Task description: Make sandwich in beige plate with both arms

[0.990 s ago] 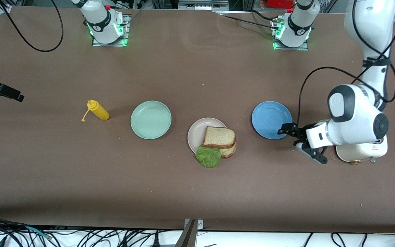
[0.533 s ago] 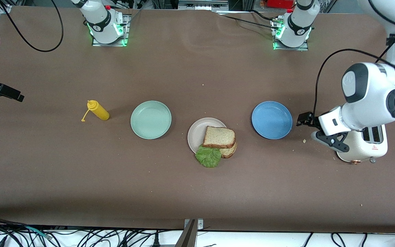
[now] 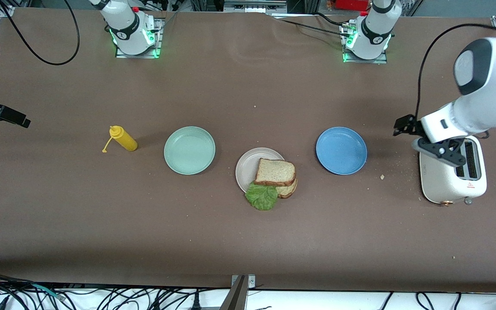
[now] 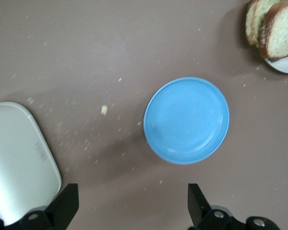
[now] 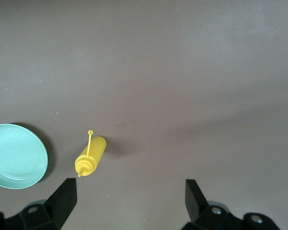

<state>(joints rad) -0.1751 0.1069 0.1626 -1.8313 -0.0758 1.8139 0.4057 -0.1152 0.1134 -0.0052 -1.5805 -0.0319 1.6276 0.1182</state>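
- The brown table [image 3: 230, 241] has a wide bare strip along the edge nearest the front camera, and another between the row of dishes and the arm bases.
- The dishes stand in one row across the middle, each apart from its neighbour with bare table between.
- The beige plate [image 3: 248, 165] sits at the centre of the row. The sandwich [image 3: 277, 174] lies on it: two bread slices stacked, overhanging the rim toward the left arm's end.
- The lettuce leaf [image 3: 261, 196] pokes out from under the slices and hangs past the plate's rim on the side nearer the front camera.
- The blue plate [image 3: 341, 150] holds nothing; crumbs [image 3: 382, 176] are scattered between it and the white toaster [image 3: 450, 181] at the left arm's end.
- The mint-green plate [image 3: 189, 150] holds nothing; the yellow squeeze bottle [image 3: 123, 138] lies on its side beside it, toward the right arm's end.
- The left gripper [image 3: 424, 140] hangs in the air over the toaster's edge, fingers [image 4: 67, 206] spread wide, holding nothing.
- The right gripper [image 3: 2, 114] waits at the table's edge at the right arm's end, fingers [image 5: 65, 199] wide apart and empty.
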